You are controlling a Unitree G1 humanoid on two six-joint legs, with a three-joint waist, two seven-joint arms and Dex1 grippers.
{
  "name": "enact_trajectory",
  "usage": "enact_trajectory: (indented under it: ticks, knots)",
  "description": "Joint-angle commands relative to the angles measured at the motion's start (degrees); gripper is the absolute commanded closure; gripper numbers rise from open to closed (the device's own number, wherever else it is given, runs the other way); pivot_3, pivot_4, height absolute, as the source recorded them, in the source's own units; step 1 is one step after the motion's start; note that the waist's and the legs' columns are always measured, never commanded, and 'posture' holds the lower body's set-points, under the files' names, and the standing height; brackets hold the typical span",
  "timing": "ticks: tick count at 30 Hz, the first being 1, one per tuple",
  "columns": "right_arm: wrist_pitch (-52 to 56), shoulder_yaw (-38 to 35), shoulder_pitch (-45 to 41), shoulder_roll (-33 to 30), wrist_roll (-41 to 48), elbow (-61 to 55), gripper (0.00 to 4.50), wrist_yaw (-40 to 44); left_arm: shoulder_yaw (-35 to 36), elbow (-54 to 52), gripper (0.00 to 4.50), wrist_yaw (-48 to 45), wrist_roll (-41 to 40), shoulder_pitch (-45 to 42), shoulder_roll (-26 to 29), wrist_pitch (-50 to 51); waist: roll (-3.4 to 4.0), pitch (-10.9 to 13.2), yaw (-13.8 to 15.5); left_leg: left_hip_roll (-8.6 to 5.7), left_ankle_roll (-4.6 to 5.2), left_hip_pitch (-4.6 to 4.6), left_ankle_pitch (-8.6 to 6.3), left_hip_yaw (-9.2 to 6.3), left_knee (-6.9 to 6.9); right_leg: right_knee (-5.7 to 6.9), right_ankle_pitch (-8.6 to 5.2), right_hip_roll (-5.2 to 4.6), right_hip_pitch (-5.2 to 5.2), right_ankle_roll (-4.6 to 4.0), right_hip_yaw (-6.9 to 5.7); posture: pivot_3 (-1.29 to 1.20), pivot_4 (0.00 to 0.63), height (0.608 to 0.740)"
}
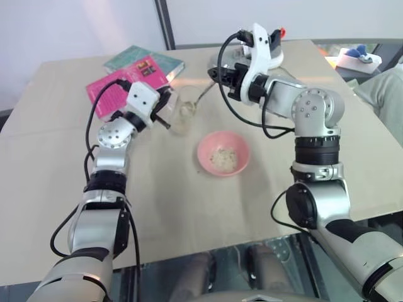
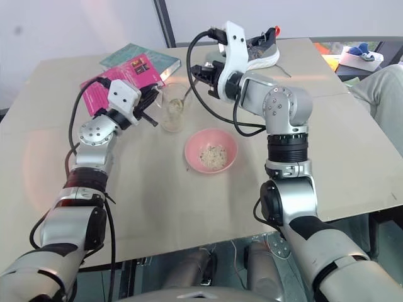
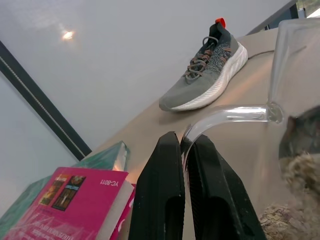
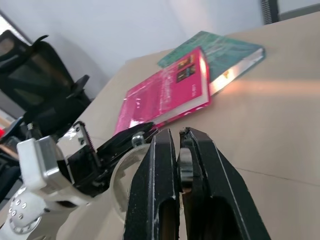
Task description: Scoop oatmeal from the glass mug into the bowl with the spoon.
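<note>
the table (image 1: 75, 189) is the broad pale surface that bears everything, with a pink book (image 1: 116, 85), a teal book (image 1: 135, 58) and a grey shoe (image 3: 205, 70) lying toward its far side, out of the work. nearest the robot of the task's things is the bowl (image 1: 204, 160), pink and shallow, standing in the middle of the table with a thin layer of oatmeal (image 1: 223, 157) already in it; it looks light and smooth, so it could slide if nudged, and is best left alone. just beyond it on the left stands the glass mug (image 1: 182, 113), clear and rigid, breakable and probably slick; the left gripper (image 3: 185, 155) has its two black fingers pressed together on the mug's curved handle, which looks the soundest place to steady it, since the round wall would offer less purchase. the right gripper (image 4: 179, 165) is clamped tight on the handle end of the spoon (image 1: 203, 95), whose scoop end dips into the mug from above. the spoon is thin, stiff and shiny, apt to twist in a pinch, so a firm hold high on the handle seems wise. the oats are loose, dry flakes that would spill readily if the scoop tilts on the way to the bowl.
</note>
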Motion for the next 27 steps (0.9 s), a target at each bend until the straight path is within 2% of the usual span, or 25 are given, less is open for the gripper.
enact_trajectory:
  ticks: [1,8,18,27]
  knots:
    - [0.16,-1.84,-0.82,0.17,2.49,-1.60,4.50,-0.68,0.80,-0.54,4.34,0.25,-0.81,-2.21,0.45,-1.64,0.00,0.00,0.02,0.00,0.00,0.00,0.00,0.00,0.00,0.01,0.00,0.00,-0.01,0.00,0.00,0.00,0.150,0.740]
    - [3.92,-7.96,-2.03,1.67,7.17,-0.27,4.50,-5.17,0.70,0.29,4.34,0.21,-0.61,-2.12,0.48,-2.21,0.00,0.00,0.05,0.00,0.00,-0.02,0.00,0.05,0.04,0.37,0.00,-0.02,-0.09,0.00,0.05,0.00,0.150,0.740]
    - [5.98,-14.93,-0.25,0.46,11.39,-0.40,4.50,-12.06,-0.16,1.50,4.34,0.10,0.90,-1.15,1.31,-4.68,0.00,0.00,0.00,-0.02,0.00,-0.03,0.00,0.10,0.06,0.48,0.00,-0.04,-0.14,0.00,0.11,0.00,0.150,0.740]
    - [7.40,-21.53,0.81,0.00,17.08,-1.62,4.50,-19.05,-2.70,4.27,4.34,1.29,5.23,-2.00,2.37,-9.73,0.00,0.00,0.04,-0.01,0.00,-0.03,0.00,0.12,0.07,0.49,0.00,-0.04,-0.15,0.00,0.26,0.00,0.150,0.740]
